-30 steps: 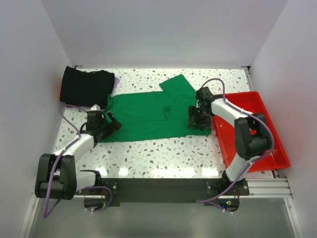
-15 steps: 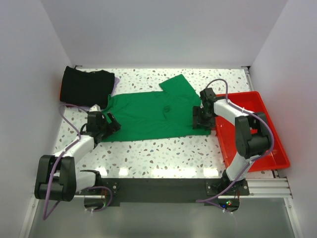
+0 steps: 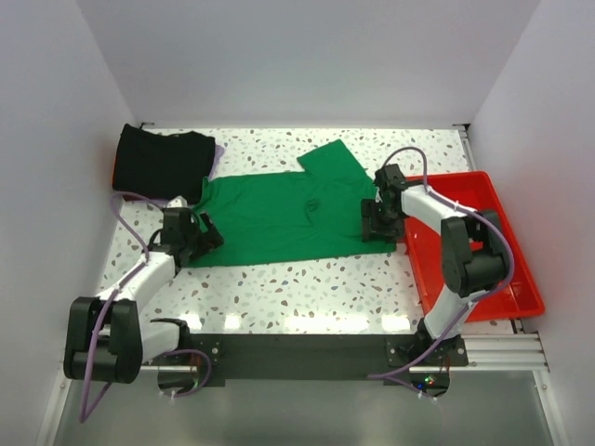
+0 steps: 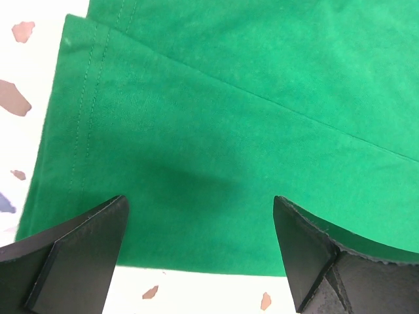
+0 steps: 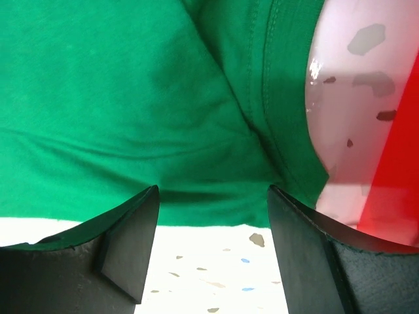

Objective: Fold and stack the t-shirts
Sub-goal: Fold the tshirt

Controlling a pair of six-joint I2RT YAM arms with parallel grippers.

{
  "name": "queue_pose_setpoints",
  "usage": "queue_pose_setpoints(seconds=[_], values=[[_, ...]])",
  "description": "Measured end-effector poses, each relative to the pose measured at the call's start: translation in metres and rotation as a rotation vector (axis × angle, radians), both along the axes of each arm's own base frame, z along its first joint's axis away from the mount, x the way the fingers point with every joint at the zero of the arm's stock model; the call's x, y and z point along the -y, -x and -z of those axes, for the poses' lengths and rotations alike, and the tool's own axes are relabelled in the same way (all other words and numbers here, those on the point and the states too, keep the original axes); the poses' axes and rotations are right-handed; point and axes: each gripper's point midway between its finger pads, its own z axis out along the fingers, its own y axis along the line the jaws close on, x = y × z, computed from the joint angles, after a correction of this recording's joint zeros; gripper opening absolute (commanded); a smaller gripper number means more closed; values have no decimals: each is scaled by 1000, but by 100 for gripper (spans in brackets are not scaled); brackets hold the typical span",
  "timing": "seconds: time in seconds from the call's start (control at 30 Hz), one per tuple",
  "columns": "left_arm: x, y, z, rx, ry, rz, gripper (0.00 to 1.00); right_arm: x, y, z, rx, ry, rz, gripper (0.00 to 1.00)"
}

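Lying flat across the middle of the speckled table (image 3: 316, 288): one bright green t-shirt (image 3: 279, 218), spread sideways, with a sleeve (image 3: 330, 160) angled out toward the far edge.

- Left gripper (image 3: 210, 234): at the shirt's left end, near corner. Jaws released and spread wide. In the left wrist view the gripper (image 4: 200, 216) straddles the cloth's near edge; green cloth (image 4: 229, 131) fills the gap and beyond, and nothing is pinched. A double-stitched hem (image 4: 88, 111) runs down the left side, and a diagonal fold line crosses the cloth.
- Right gripper (image 3: 374, 228): at the shirt's right end, near corner, just beside the tray. Jaws apart, not clenched. In the right wrist view the gripper (image 5: 213, 203) frames the cloth's near edge; a stitched hem (image 5: 268, 98) curves down the shirt's right side, with bare table below it. A sliver of green shows along the top of the left finger (image 5: 124, 242) — whether cloth rests on it cannot be told.
- Black t-shirts (image 3: 163, 160): a folded pile in the far left corner, right by the green one. A purple edge (image 3: 218, 158) shows at its right side.
- Red plastic tray (image 3: 509, 295): along the table's right side, under the right arm's forward link.
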Motion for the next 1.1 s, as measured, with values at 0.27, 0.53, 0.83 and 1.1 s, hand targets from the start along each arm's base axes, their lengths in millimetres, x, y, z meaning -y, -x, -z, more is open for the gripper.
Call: queue_pose_setpoints(seconds=[0.27, 0.53, 0.83, 1.1], values=[[6, -21, -52, 102, -4, 36, 97, -32, -19, -55, 126, -63, -64, 70], [39, -34, -36, 67, 8, 132, 96, -94, -38, -70, 219, -167, -148, 70], [41, -25, -3, 63, 8, 143, 96, -93, -32, -11, 204, -152, -112, 71], [36, -16, 4, 80, 4, 121, 96, -91, -25, 0, 220, -167, -94, 70]])
